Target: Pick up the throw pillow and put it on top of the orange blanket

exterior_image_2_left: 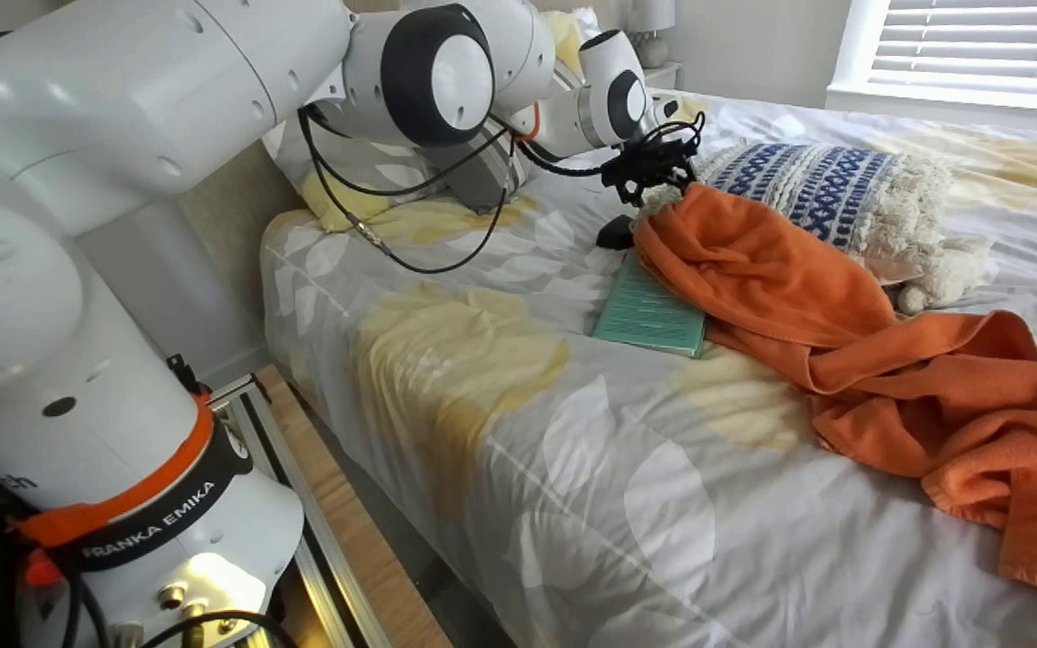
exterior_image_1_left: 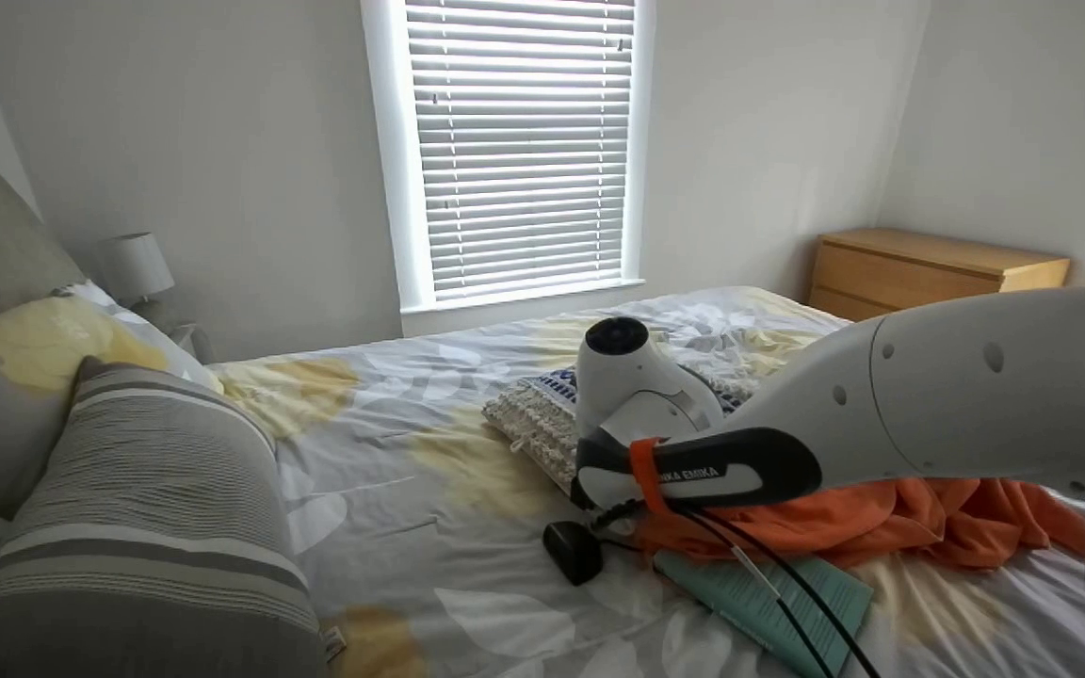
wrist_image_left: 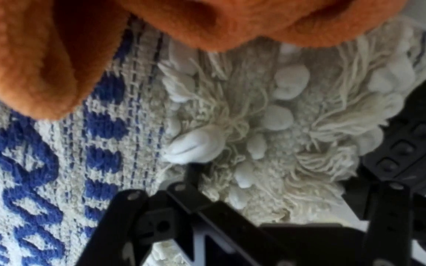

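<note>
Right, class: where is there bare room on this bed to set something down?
Bare bedspread lies between the striped cushion and the throw pillow, also between the green book and the bed edge facing the robot's base. Crowded where throw pillow, orange blanket, book and small black object cluster.
</note>
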Available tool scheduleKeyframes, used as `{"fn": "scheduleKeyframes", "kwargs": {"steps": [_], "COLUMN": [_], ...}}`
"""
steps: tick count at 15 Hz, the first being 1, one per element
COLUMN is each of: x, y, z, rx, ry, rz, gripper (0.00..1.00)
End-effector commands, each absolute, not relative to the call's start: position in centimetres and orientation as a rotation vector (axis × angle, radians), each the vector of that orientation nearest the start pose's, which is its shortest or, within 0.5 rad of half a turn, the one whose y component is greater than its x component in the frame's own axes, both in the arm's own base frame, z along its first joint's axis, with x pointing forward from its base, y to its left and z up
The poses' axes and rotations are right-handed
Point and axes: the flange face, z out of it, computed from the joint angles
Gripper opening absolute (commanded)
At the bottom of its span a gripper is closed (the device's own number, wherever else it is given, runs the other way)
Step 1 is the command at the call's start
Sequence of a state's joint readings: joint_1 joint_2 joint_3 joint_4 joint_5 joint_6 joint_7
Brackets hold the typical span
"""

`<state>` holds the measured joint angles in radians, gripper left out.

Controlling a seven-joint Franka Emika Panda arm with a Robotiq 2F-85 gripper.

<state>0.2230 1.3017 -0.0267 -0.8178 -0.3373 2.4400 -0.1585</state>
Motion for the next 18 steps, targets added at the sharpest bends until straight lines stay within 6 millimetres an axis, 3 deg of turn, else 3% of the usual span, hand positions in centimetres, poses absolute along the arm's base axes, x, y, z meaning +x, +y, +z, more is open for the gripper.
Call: {"fn": "scheduleKeyframes", "kwargs": {"steps": [1, 5, 9, 14, 18], "x": [79.8, 79.8, 79.8, 80.9, 82.4], "y": [16.3, 15.7, 15.1, 14.4, 11.9], "z": [11.5, 10.7, 11.7, 17.4, 26.1], "rx": [-3.273, -3.309, -3.338, -3.347, -3.364], "ry": [-1.036, -1.015, -0.973, -0.802, -0.564], "rz": [-0.491, -0.444, -0.351, -0.363, -0.512], "gripper": [0.58, 0.28, 0.00, 0.04, 0.03]}}
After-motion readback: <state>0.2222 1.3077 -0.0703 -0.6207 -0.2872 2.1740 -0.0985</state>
